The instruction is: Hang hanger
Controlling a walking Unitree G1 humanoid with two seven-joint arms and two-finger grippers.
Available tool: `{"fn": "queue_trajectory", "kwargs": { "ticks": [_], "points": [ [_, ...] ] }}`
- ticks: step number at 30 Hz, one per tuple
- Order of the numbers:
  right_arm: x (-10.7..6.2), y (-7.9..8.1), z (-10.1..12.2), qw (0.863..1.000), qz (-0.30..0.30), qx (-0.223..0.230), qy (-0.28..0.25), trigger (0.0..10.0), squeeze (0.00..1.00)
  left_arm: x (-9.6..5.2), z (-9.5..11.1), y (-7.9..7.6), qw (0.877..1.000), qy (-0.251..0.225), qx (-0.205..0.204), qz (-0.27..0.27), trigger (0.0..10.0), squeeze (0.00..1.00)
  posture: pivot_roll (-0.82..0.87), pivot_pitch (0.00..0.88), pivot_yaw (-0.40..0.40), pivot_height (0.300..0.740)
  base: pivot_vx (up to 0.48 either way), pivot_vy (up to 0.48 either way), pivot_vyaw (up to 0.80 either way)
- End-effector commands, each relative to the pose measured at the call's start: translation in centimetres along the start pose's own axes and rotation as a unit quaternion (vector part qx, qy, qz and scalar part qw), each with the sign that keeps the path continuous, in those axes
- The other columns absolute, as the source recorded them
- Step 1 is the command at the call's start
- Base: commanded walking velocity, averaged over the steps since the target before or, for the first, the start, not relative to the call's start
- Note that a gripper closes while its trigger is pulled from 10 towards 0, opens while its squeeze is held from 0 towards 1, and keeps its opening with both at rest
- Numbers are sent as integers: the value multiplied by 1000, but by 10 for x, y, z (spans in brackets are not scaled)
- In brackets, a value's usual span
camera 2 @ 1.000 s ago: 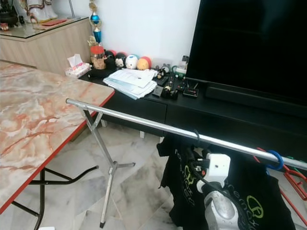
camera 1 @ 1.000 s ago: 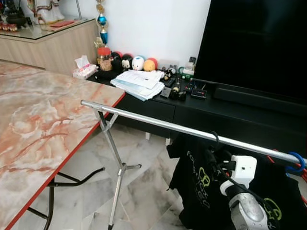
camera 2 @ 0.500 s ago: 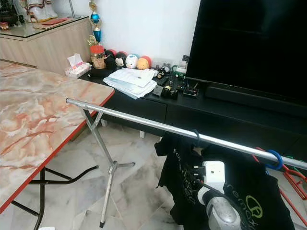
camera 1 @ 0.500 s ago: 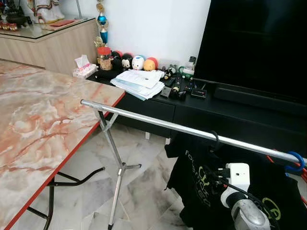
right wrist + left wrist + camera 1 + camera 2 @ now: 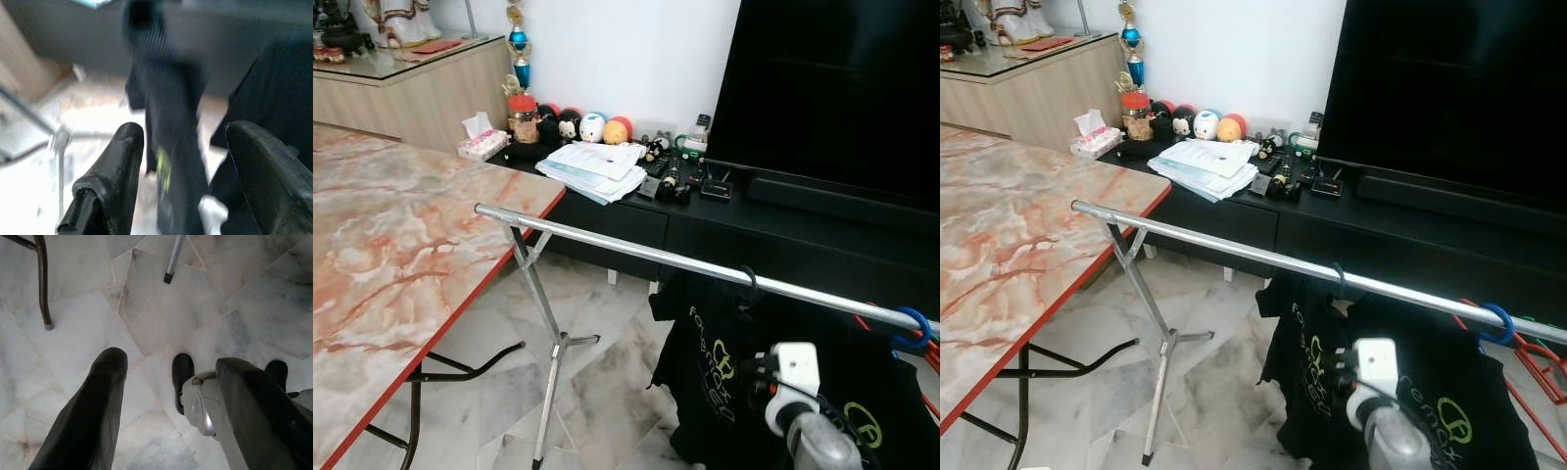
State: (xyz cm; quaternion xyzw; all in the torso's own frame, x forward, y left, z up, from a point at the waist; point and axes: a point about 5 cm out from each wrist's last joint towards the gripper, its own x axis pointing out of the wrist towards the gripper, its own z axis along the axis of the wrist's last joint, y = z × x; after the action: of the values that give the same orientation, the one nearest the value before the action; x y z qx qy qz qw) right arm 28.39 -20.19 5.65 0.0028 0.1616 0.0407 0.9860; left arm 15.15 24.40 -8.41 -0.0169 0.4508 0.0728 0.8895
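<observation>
A black hanger hook (image 5: 750,286) sits over the silver rail (image 5: 636,253), and a black t-shirt (image 5: 715,362) with green print hangs from it. My right arm (image 5: 795,370) is low in front of the shirt, below the rail and apart from the hook. In the right wrist view my right gripper (image 5: 186,132) is open, nothing between its fingers, facing the blurred dark shirt (image 5: 171,98). My left gripper (image 5: 171,360) hangs open over the marble floor, holding nothing.
A marble-topped table (image 5: 401,245) with a red edge stands at the left. The rack's leg (image 5: 553,362) is on the tiled floor. Behind are a black TV (image 5: 842,88) and a low console with papers (image 5: 595,164). A blue hook (image 5: 912,328) hangs at the rail's right end.
My right arm has dropped down and drawn back from the rail and hook. The shirt stays hanging on the rail. The left arm has not moved.
</observation>
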Motion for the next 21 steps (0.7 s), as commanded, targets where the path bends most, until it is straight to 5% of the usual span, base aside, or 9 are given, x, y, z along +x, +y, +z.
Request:
{"fn": "queue_trajectory", "kwargs": {
  "ticks": [1, 20, 21],
  "points": [
    [2, 0, -4, 1000, -3, 9, 4, 10000, 0, -1, -6, 1, 1000, 11, -3, 3, 10000, 0, -7, 44, -15, 740, 0, 0, 0],
    [32, 17, -5, 999, 7, 32, -5, 10000, 0, 0, -5, -1, 1000, 9, -6, 4, 10000, 0, 15, 49, -14, 740, 0, 0, 0],
    [33, 18, -5, 1000, 7, 31, -3, 0, 0, 0, -4, -1, 1000, 9, -6, 4, 10000, 0, 16, 49, -14, 740, 0, 0, 0]
  ]
}}
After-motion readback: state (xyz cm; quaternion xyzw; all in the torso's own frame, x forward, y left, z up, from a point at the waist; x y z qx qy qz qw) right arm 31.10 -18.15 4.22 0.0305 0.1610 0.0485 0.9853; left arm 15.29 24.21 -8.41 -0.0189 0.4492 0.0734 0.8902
